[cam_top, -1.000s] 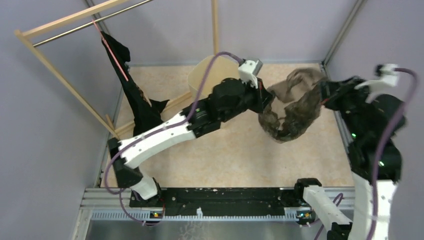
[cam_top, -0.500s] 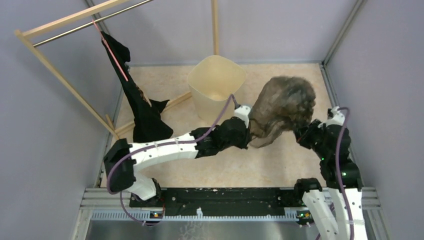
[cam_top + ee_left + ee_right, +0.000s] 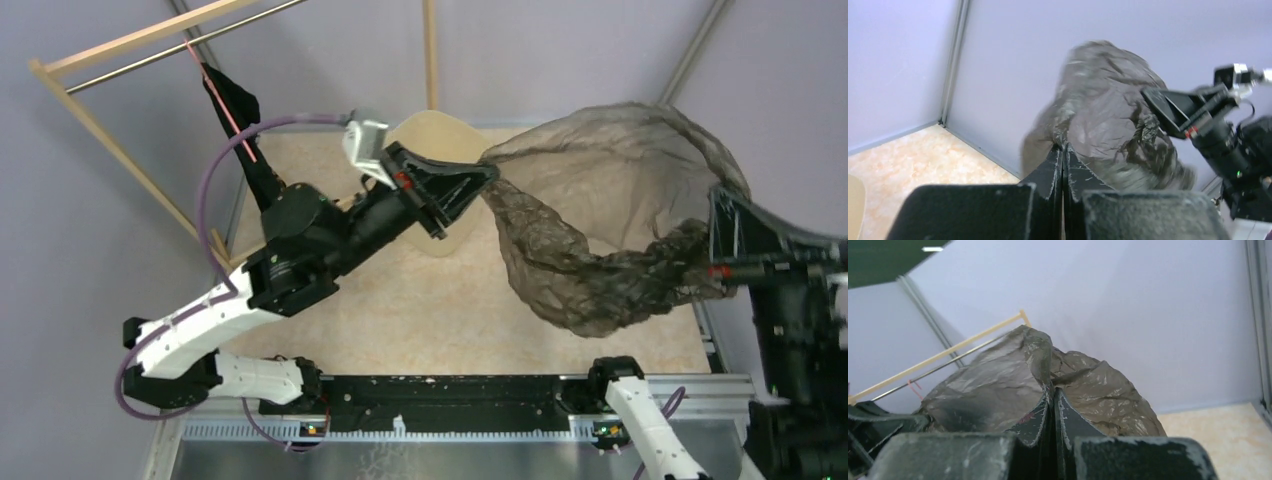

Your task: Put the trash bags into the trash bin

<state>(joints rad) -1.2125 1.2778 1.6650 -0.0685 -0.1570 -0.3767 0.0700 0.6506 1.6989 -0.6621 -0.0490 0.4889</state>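
- A thin, crinkled trash bag of smoky grey-brown translucent film hangs in the air above the desk. It is billowed open like a net from the centre out to 3 o'clock.
- The left fingers, black and pressed together, pinch the film at the bag's 9 o'clock end.
- The right fingers are clamped together on a fold at the 3 o'clock end, where the film puckers.
- The trash bin, smooth cream plastic with a rounded rim, stands at 12 o'clock on the beige marbled desk. The left arm partly hides it, and from overhead its rim lies beside the bag's left end.
- A black garment hangs from a wooden rack at 10 o'clock.
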